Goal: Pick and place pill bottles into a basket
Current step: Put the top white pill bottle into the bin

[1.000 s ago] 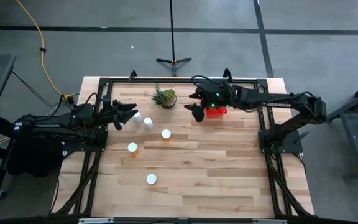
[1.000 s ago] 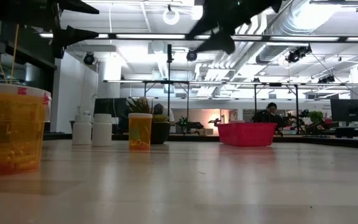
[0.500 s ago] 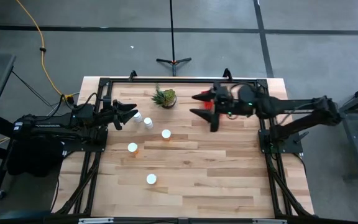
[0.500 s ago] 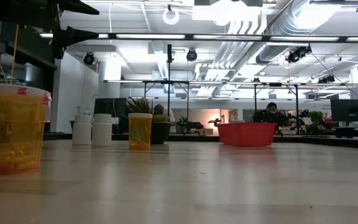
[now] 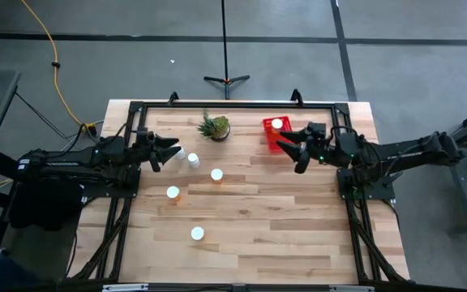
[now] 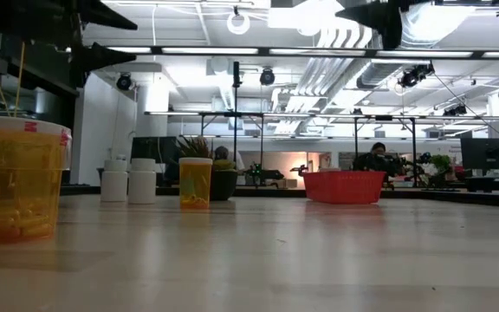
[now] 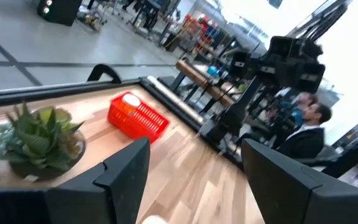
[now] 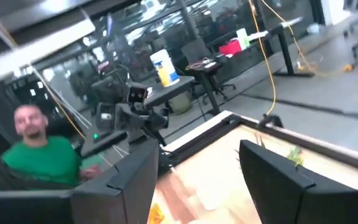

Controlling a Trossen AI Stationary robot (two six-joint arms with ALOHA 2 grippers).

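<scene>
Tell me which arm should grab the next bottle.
Left. Its open pincer hovers right beside two bottles at the table's left. The right pincer, also open, is over by the basket, far from the loose bottles.

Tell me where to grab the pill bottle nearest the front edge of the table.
Grip the pill bottle around its round body just under the white cap, coming straight down from above. It stands upright and alone, so fingers have room on every side.

High view: we look straight down over whole table (image 5: pixel 242 219). Low view: we sit at tabletop level, nearest pill bottle (image 6: pixel 16 178) close. Left wrist faces across toward basket (image 7: pixel 137 116) (also seen from above and low). Right wrist faces opposite way, toward room.
</scene>
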